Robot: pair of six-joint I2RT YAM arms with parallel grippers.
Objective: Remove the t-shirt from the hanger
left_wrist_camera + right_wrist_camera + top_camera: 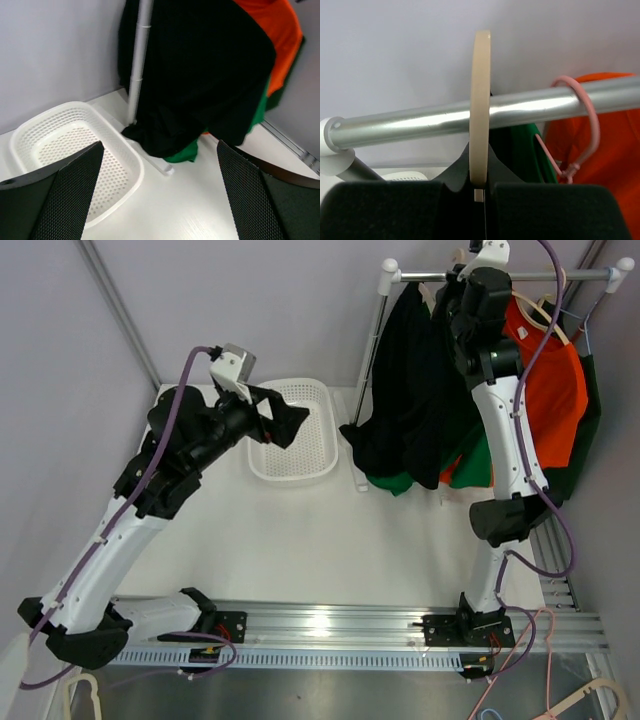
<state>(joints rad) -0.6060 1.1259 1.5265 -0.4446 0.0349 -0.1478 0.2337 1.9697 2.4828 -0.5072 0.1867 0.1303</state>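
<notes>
A black t-shirt (405, 390) hangs from a beige hanger at the left end of the metal rail (520, 276). In the right wrist view the hanger's beige hook (480, 100) loops over the rail (420, 122). My right gripper (480, 192) is shut on the hook's stem just below the rail; in the top view it (466, 288) is up at the rail above the shirt. My left gripper (287, 426) is open and empty over the white basket, left of the shirt. The left wrist view shows the shirt (200, 75) ahead, between the open fingers (75, 185).
A white perforated basket (322, 455) sits on the table left of the rack; it also shows in the left wrist view (30, 127). Orange (545, 390) and green (470, 465) shirts hang to the right. A pink hanger hook (587, 125) is on the rail. The rack's post (140, 60) stands by the basket.
</notes>
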